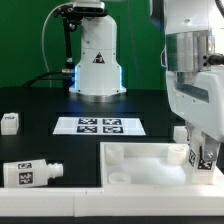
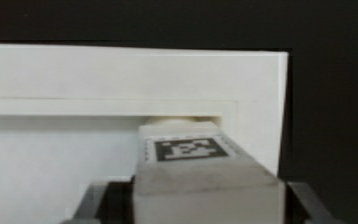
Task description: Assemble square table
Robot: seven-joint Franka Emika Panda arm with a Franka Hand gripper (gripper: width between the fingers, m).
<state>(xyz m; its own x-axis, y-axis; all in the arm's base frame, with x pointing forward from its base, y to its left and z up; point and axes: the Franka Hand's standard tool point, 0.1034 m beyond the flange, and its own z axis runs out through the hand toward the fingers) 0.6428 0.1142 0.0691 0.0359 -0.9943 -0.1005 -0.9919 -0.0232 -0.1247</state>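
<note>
Plainly, the pincer (image 1: 202, 152) is clamped on a short white plastic peg leg (image 1: 208, 158) that bears black-and-white square tags, and it holds this leg upright over the white plastic square tray-like top (image 1: 135, 155) with its raised rim, near the top's end at the exterior view's right. The exterior view shows the arm reaching down from above and the whole layout around it, but the pincer's body hides much of the held leg there. Whether the leg's lower end touches the top cannot be told. The wrist view looks straight down along the pincer (image 2: 194, 200): the held leg (image 2: 190, 150) fills the gap between the two dark fingers (image 2: 108, 200), one tag on it faces the camera, and beyond it lies the recessed white face of the top (image 2: 87, 80), with the inner wall of the rim just past the leg's far end. Only the exterior view shows the rest. A second white tagged leg (image 1: 30, 172) lies on its side on the black table (image 1: 40, 140), well apart from the pincer toward the exterior view's left. A small white tagged piece (image 1: 10, 122) sits farther that way still. The marker board (image 1: 99, 125) lies flat beyond the top, and the white robot base (image 1: 95, 60) stands behind it.
</note>
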